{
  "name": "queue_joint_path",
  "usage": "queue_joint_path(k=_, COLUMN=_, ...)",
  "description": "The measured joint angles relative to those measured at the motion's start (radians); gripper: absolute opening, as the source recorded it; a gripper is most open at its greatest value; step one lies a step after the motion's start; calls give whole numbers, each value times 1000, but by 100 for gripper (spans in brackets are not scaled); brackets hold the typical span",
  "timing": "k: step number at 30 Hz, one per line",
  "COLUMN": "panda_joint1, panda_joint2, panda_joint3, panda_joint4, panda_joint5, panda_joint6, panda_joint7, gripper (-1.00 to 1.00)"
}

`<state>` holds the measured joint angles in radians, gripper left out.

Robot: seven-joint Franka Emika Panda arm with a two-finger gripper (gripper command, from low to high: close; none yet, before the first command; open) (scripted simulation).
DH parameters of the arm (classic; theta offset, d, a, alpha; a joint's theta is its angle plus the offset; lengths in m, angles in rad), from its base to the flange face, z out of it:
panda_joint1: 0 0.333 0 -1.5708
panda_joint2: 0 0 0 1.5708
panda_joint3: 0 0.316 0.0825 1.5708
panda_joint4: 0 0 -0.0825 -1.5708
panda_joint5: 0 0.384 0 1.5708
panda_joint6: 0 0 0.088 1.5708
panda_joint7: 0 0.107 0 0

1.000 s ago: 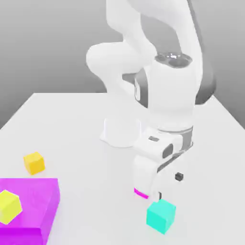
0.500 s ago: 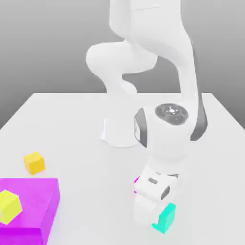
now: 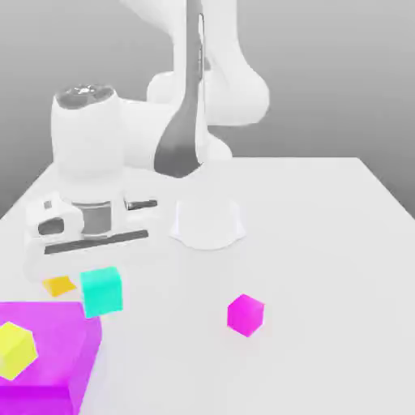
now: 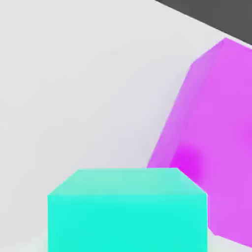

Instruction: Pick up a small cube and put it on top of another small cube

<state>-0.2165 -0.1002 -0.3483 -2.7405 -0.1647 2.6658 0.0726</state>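
Cube, plain bright turquoise, sharp-edged

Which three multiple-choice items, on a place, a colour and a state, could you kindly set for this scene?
1. Where is the yellow cube?
A) On the big magenta block
B) On the robot's base
C) Under the gripper

2. What colour is the held cube?
A) Orange
B) Turquoise
C) Magenta

3. What state is the turquoise cube in?
A) Resting on the orange cube
B) Lying beside the small magenta cube
C) Raised in the gripper

Key:
1 A: it sits on the block's top face.
2 B: its faces are turquoise in both views.
3 C: it hangs beneath the hand, above the table.
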Motion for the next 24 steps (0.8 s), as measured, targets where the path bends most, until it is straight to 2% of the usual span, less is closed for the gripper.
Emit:
queue_joint_path(k=7, panda_joint1=-231, panda_joint2=-107, panda_joint3=-190, panda_joint4=-86, panda_joint5=-68, panda_joint6=-26, panda_joint7=-39, gripper=-100)
queue_joint_path(k=9, panda_joint1=-241, panda_joint2=-98, panda_joint3=-214, panda_joint4=-91, panda_joint5=-51, panda_joint6=-12, panda_joint7=-58, gripper=-100)
queue_joint_path(k=15, panda_joint1=-200, panda_joint2=-2, panda_joint3=-238, panda_joint4=-89, panda_joint5=62, panda_joint6=76, panda_joint7=-141, gripper=-100)
queue_joint_path(k=21, panda_joint1=-171, panda_joint2=132, panda_joint3=-219, panda_joint4=-91, panda_joint5=255, panda_joint6=191, panda_joint7=-277, gripper=-100)
queue_joint_path(k=22, panda_joint1=-179, panda_joint2=156, panda_joint3=-204, panda_joint4=-92, panda_joint5=295, panda_joint6=211, panda_joint7=-305, gripper=100)
queue_joint_path(k=24, panda_joint1=-179, panda_joint2=156, panda_joint3=-204, panda_joint4=-92, panda_joint5=295, panda_joint6=211, panda_joint7=-305, gripper=100)
